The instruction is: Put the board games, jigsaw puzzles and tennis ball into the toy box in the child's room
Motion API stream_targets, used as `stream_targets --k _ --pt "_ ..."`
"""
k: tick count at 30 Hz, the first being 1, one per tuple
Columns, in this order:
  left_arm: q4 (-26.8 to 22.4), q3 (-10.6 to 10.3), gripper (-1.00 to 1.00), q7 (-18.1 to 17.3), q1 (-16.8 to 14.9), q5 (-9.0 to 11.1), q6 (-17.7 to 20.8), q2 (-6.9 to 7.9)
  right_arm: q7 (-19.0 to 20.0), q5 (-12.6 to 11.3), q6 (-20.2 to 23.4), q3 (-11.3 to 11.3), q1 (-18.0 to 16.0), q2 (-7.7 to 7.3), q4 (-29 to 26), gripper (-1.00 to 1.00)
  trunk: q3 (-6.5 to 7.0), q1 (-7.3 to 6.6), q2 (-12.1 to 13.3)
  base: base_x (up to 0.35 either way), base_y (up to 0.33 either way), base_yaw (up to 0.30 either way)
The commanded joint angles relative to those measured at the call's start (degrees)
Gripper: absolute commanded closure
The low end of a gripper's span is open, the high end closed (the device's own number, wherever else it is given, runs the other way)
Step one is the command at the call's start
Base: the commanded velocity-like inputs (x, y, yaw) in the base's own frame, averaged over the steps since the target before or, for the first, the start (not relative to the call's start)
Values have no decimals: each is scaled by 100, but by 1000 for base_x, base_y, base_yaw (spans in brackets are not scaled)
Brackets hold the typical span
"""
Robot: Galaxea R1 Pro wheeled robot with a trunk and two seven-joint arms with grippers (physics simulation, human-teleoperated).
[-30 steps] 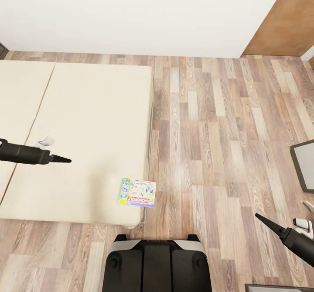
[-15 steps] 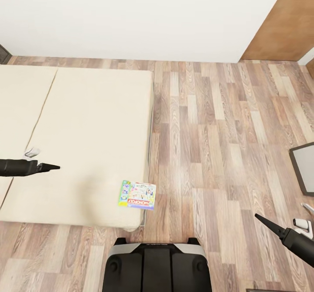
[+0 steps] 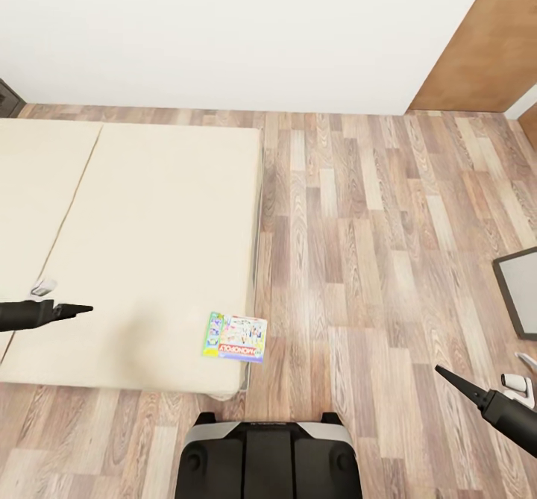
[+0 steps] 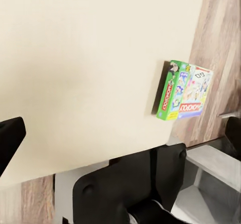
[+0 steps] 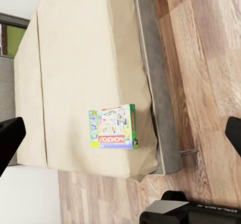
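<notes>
Monopoly board game lies flat on the bed, at the mattress corner nearest the robot, about 6 o'clock of the bed and just beside its edge; the box end slightly overhangs the side. Wrist views confirm it: green-edged box near the corner, printed cover up. Left gripper hangs over the bed at 9 o'clock from the box, well apart, fingers wide open, holding nothing. Right gripper hangs over the wood floor at 3 o'clock, also wide open and empty. Robot base sits just below the bed corner.

Risks: box is thin and flat on a soft mattress, so fingers could slide over it or push it off the near edge onto the floor. Jaws are already open for an approach. Reaching low so close to the base may be awkward.
</notes>
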Motion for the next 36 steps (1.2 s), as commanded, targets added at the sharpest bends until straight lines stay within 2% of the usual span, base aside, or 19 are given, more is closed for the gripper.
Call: stream_targets --k 1,10,16,22,28,36 --pt "166 92 -100 -67 -4 -58 -40 -2 4 -21 34 -3 -2 0 0 -100 4 4 -8 0 0 0" --pt "931 406 -100 -281 -3 -56 -461 101 4 -19 33 -3 -2 1 0 -100 90 4 -8 0 0 0" --pt "1576 476 -100 -465 0 -54 -1053 165 4 -13 33 -3 -2 2 -1 -100 147 4 -8 0 0 0" --pt "1728 508 -100 -528 3 -49 -1295 185 4 -11 28 -3 -2 19 -6 -100 204 4 -8 0 0 0" --pt "1758 535 -100 -875 1 -54 -1312 189 10 -10 27 -9 -2 27 -10 -100 262 4 -8 0 0 0" --pt "1822 538 -100 -1099 5 -60 -1361 252 -12 0 23 -1 -7 55 -9 -100 338 4 -8 0 0 0"
